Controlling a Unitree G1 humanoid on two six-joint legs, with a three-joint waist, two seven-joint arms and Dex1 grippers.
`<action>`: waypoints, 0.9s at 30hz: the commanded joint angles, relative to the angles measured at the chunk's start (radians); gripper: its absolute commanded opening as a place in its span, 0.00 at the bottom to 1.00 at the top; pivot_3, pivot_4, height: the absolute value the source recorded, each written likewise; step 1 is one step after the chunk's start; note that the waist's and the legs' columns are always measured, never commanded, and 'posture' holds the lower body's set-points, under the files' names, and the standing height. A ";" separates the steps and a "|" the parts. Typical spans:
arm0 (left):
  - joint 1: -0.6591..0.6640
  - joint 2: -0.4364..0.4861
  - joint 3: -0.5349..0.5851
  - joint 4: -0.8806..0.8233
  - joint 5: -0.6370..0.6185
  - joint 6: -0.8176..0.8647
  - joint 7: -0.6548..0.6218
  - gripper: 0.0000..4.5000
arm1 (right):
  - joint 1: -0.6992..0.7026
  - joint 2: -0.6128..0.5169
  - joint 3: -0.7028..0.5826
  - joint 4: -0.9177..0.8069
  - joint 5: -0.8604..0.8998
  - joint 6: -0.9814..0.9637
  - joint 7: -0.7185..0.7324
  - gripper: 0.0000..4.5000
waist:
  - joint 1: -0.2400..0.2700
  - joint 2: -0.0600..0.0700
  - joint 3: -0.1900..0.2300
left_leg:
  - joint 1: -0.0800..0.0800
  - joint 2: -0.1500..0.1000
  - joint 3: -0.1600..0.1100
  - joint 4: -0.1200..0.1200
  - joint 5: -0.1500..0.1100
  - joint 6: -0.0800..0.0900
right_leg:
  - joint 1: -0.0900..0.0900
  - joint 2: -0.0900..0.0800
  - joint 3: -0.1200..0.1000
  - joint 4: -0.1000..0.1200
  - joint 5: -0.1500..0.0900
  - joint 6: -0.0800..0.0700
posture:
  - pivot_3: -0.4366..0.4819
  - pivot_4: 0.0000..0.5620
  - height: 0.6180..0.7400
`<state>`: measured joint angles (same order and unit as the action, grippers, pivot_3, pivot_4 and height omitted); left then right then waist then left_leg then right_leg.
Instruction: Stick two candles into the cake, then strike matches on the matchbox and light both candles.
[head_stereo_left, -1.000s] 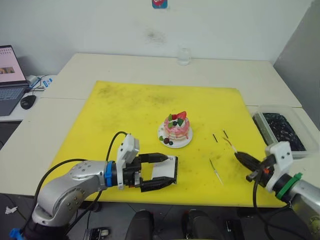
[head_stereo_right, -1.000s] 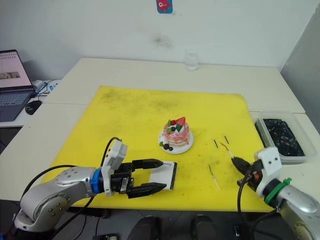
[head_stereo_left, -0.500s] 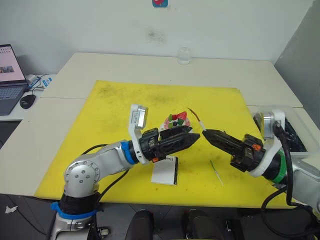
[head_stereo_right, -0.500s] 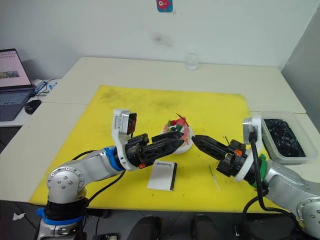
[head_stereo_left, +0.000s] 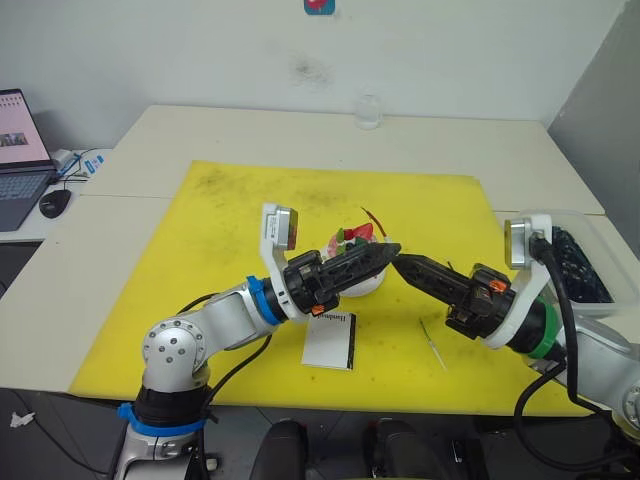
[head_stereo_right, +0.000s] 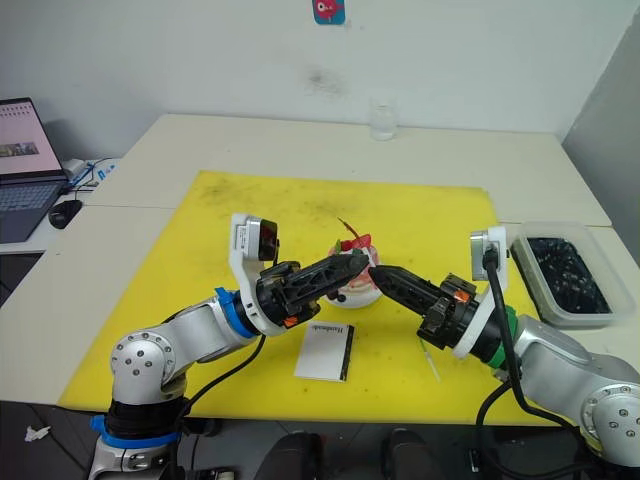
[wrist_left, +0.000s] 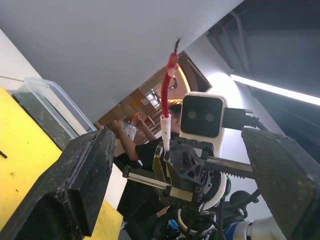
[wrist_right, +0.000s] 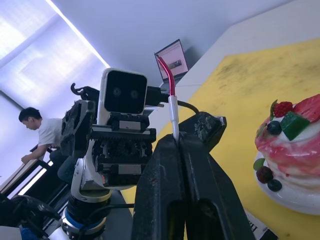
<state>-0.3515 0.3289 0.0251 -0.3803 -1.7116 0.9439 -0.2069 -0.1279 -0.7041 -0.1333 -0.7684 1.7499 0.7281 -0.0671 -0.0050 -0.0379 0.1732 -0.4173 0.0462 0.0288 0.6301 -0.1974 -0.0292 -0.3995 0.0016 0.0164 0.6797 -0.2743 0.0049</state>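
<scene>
Your left gripper (head_stereo_left: 388, 250) hangs just above the cake (head_stereo_left: 352, 262), near the middle of the yellow mat (head_stereo_left: 250, 210). In its wrist view its two fingers stand wide apart and hold nothing.

The matchbox (head_stereo_left: 329, 341) lies flat on the mat at about 6 o'clock from the cake, not yet used.

No candle stands in the cake, so by my judgement the task is only at its first step.

Your right gripper (head_stereo_left: 403, 263) meets the left one tip to tip, at 3 o'clock from the cake. It is clenched on the white lower end of the red candle (wrist_right: 169, 90), which points up and away over the cake.

The green candle (head_stereo_left: 432, 343) lies on the mat at 4 o'clock from the cake, untouched.

The two matches I cannot find with certainty. Both candles must still be planted, and after that all the striking and lighting is left.
</scene>
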 joint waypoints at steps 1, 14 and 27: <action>-0.010 -0.016 -0.010 -0.001 -0.041 -0.022 0.000 1.00 | 0.002 -0.011 0.005 -0.031 0.009 -0.027 0.007 0.01 | 0.000 0.000 0.000 | 0.000 0.000 0.000 0.000 0.000 0.000 | 0.000 0.000 0.000 0.000 0.000 0.000 | 0.48 0.27 1.00; -0.008 -0.039 -0.023 0.013 -0.039 -0.043 0.003 0.66 | 0.001 -0.015 0.027 -0.032 0.006 -0.042 0.016 0.00 | 0.000 0.000 0.000 | 0.000 0.000 0.000 0.000 0.000 0.000 | 0.000 0.000 0.000 0.000 0.000 0.000 | 0.48 0.27 1.00; 0.017 -0.018 -0.035 -0.004 -0.023 -0.026 -0.029 0.01 | 0.005 -0.008 0.040 -0.037 -0.016 -0.056 0.018 0.00 | 0.000 0.000 0.000 | 0.000 0.000 0.000 0.000 0.000 0.000 | 0.000 0.000 0.000 -0.001 0.000 0.000 | 0.48 0.27 1.00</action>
<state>-0.3360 0.3098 0.0047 -0.3471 -1.7249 0.9100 -0.2123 -0.1236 -0.7108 -0.0839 -0.7838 1.7396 0.6994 -0.0509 -0.0050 -0.0379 0.1733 -0.4175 0.0465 0.0288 0.6297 -0.1974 -0.0292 -0.3999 0.0015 0.0163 0.6787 -0.2745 0.0046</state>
